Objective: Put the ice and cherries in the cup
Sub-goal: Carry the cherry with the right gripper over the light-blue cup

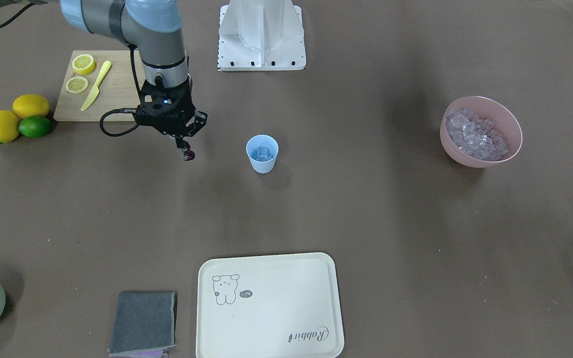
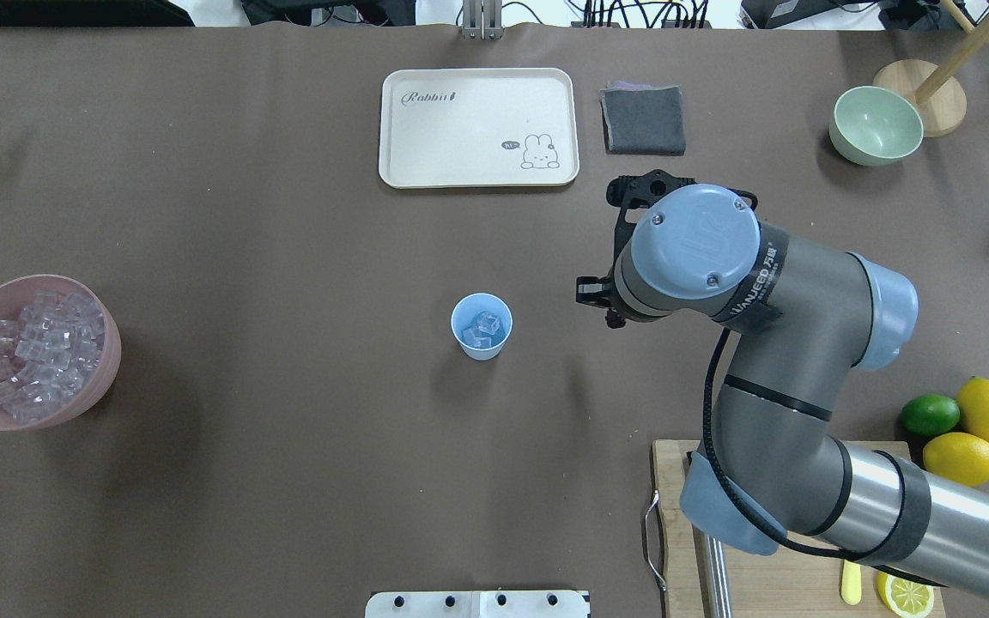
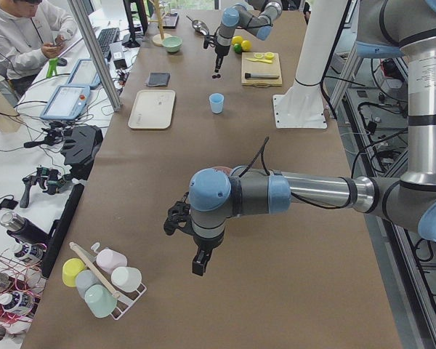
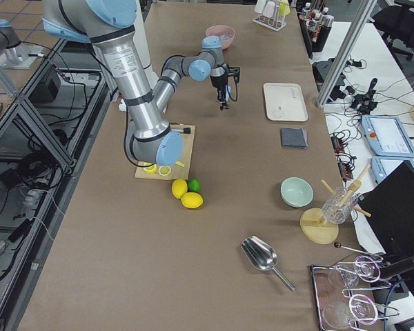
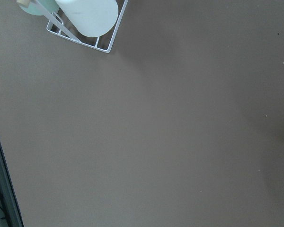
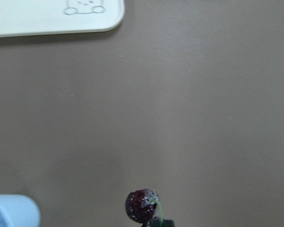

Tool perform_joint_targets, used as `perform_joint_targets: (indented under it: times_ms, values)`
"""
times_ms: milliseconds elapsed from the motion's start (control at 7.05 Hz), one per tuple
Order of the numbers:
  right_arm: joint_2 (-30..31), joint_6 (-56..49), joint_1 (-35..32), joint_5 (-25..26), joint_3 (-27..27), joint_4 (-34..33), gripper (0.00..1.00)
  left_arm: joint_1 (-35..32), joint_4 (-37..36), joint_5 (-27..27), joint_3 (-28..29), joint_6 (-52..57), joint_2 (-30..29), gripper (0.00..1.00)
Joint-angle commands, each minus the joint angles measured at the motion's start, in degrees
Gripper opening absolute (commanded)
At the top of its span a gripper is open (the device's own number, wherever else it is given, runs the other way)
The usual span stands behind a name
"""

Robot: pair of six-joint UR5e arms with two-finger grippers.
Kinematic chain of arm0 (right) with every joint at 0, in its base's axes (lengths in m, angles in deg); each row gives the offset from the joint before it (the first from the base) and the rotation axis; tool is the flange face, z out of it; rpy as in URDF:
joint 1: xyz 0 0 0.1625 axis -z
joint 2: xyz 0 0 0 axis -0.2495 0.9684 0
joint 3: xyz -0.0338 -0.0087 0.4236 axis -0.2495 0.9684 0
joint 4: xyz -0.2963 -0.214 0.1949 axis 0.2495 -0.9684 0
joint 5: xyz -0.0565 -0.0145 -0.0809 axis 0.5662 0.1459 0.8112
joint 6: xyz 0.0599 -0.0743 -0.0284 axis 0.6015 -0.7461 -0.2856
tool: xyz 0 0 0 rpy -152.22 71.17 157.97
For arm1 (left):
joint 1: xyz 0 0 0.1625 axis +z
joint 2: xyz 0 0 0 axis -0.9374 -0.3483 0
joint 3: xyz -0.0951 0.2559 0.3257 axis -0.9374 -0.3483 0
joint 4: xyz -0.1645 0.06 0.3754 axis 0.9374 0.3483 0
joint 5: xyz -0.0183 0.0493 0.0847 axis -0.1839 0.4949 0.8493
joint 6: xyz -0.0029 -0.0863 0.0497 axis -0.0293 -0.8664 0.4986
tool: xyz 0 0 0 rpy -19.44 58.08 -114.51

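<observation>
Front view: the right arm's [image 1: 159, 54] jaws are closed on the cherries [image 1: 188, 155], dangling them above the bench left of the cup [image 1: 263, 164], probably to carry across. Ice [image 1: 261, 151] already sits inside. Left-end view: the left arm's [image 3: 276, 193] jaws hang idle; their opening I cannot tell.

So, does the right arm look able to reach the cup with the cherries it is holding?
Probably yes. The right gripper, shut on the cherries, hangs beside the cup, with only bare table between them, and the cup's mouth is open with a little ice inside.
</observation>
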Motion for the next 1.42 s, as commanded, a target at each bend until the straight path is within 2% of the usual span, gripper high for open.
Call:
perform_joint_targets:
  times_ms: [0,284,568,710,852,994,1277]
  values:
    - [-7.2,0.1,2.9,0.0,0.5,-0.3,0.0,0.0,0.0,-0.1,0.0,0.0,0.0,0.99]
    - [-11.5,0.1,3.4,0.0,5.5,0.0,0.0,0.0,0.1,-0.1,-0.2,0.2,0.0,0.99]
    - [-13.0,0.1,4.2,0.0,6.9,0.2,0.0,0.0,0.1,0.0,-0.2,0.2,0.1,0.99]
    - [-13.2,0.2,4.2,0.0,7.3,0.4,0.13,0.0,0.1,0.0,-0.2,0.2,0.2,0.99]
    - [-13.0,0.1,4.2,0.0,7.7,2.0,0.78,0.0,0.1,0.0,-0.3,0.3,0.3,0.99]
    - [-13.0,-0.4,4.2,0.0,7.7,2.1,0.98,-0.1,0.1,0.0,-0.4,0.3,0.3,0.99]
    - [-13.1,-0.4,4.2,-0.2,7.6,2.1,0.99,-0.2,0.5,0.0,-0.6,0.3,0.4,0.99]
